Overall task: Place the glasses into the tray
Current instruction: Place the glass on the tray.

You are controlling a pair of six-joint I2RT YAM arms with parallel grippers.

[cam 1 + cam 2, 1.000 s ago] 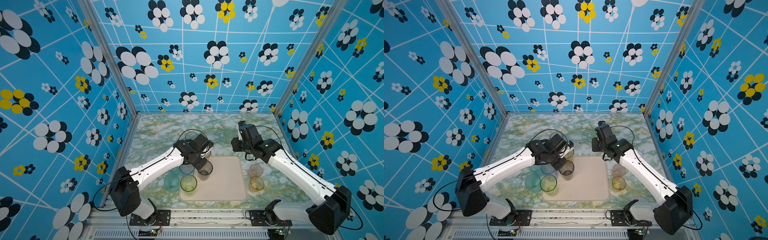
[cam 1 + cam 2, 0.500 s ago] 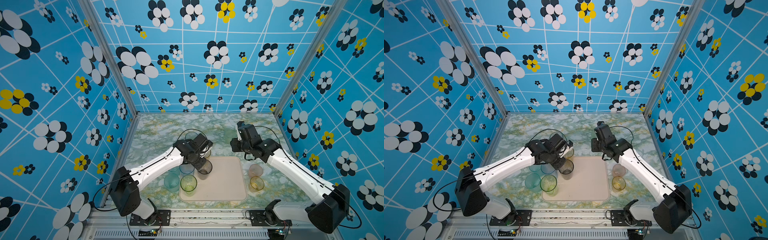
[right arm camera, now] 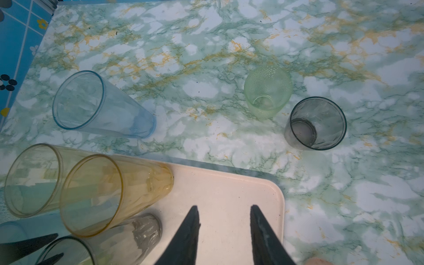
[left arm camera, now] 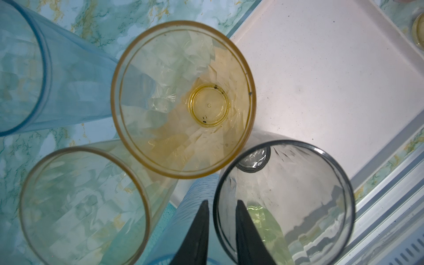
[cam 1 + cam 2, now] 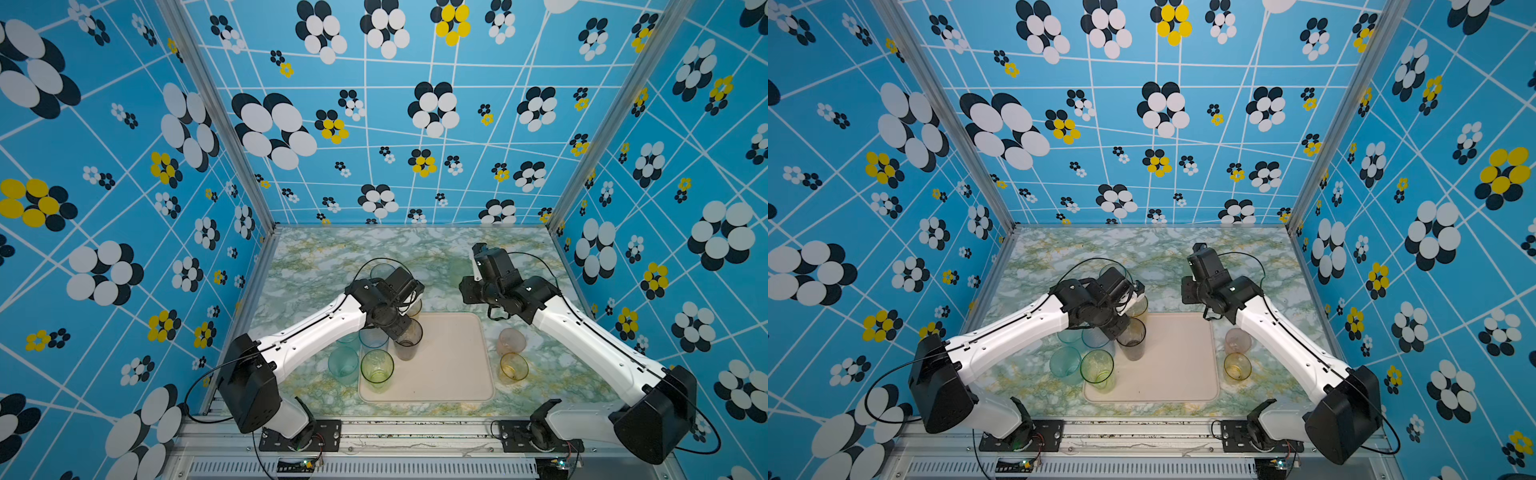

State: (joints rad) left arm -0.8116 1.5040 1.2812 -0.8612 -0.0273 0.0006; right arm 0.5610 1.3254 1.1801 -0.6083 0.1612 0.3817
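1. In both top views the tray (image 5: 449,374) (image 5: 1175,374) lies low and centre in the frame on the marbled counter (image 5: 415,249).
2. The left end effector (image 4: 222,202) hangs over the tray's upper-left part. It points down at the tall smoky grey tumbler (image 5: 407,343), which stands upright inside the tray near its left rim.
3. In the left wrist view its fingers (image 4: 197,236) straddle that tumbler's rim, one outside the wall and one inside. The gap between them is narrow yet wider than the wall, so we read the jaws as slightly parted and not clamped on the glass.
4. The tall amber tumbler (image 4: 183,98) stands just beside the grey one in the tray's upper-left corner. In the top views the left wrist partly hides it.
5. The yellow-green tumbler (image 5: 377,368) stands upright in the tray's lower-left corner.
6. The right end effector (image 3: 223,206) hovers over the tray's upper-right corner. Its jaws are partly apart and grip nothing, with only bare tray showing between them.
7. On the counter, the teal tumbler (image 5: 343,365) stands left of the tray. The pink tumbler (image 5: 511,340) and the short amber tumbler (image 5: 514,368) stand just right of it.
8. The short green tumbler (image 3: 267,91) and the short grey tumbler (image 3: 317,124) stand on the counter beyond the tray, close to the right end effector.
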